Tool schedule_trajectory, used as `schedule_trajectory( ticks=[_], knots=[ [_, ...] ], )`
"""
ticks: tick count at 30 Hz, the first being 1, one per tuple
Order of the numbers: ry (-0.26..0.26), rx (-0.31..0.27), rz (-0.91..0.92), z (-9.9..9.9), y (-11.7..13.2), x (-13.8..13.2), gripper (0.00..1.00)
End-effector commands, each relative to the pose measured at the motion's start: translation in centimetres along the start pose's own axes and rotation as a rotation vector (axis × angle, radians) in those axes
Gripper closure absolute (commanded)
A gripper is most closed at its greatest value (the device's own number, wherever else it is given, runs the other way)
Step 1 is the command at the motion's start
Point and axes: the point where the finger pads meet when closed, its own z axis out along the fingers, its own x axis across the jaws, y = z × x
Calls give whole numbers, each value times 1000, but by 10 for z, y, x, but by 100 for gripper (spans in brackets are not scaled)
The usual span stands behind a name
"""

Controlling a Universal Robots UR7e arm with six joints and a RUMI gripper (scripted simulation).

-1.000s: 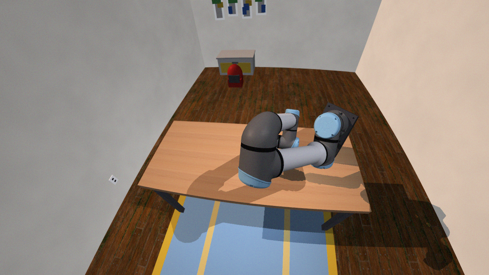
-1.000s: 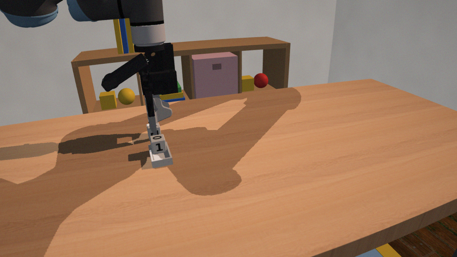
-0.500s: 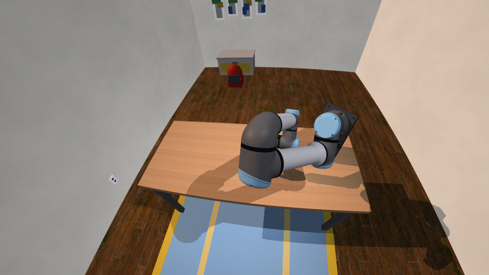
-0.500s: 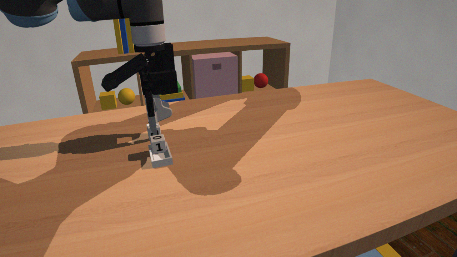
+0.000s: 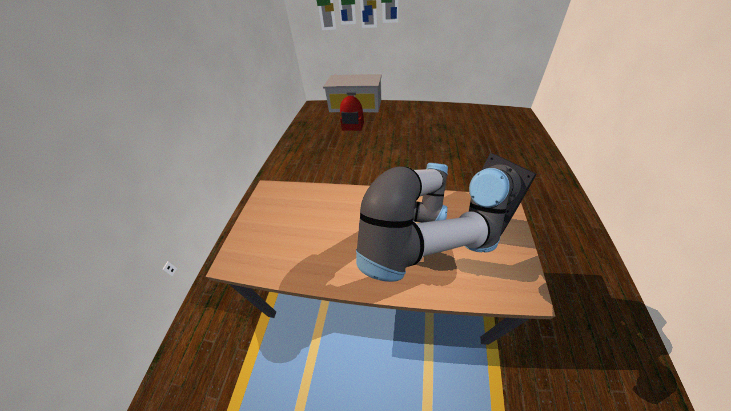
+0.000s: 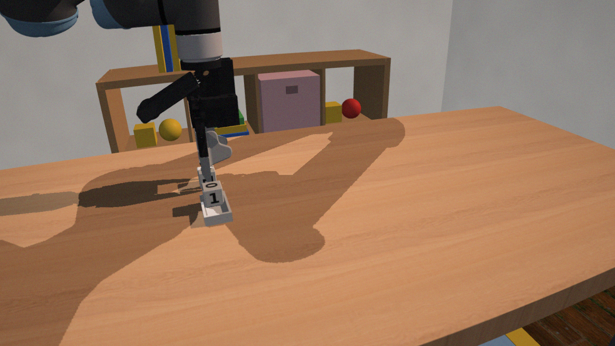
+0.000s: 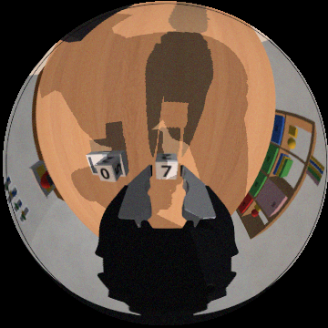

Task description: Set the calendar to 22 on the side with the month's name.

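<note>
Black-and-grey jaws (image 6: 207, 175) partly open around white numbered cube (image 6: 200, 173) (image 7: 166, 169), gripping nothing; second white cube (image 6: 213, 195) (image 7: 107, 170) in pale rectangular tray (image 6: 218, 219) (image 7: 124, 165).

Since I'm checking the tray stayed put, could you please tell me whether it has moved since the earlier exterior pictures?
No; the tray sits unchanged against the tabletop.
</note>
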Motion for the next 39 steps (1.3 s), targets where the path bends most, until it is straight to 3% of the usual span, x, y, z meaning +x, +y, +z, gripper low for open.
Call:
schedule_trajectory(
  ticks=[1, 27, 39],
  knots=[
    [0, -1, 0, 0, 0, 0, 71],
    [0, -1, 0, -7, 0, 0, 71],
    [0, -1, 0, -25, 0, 0, 71]
  ],
)
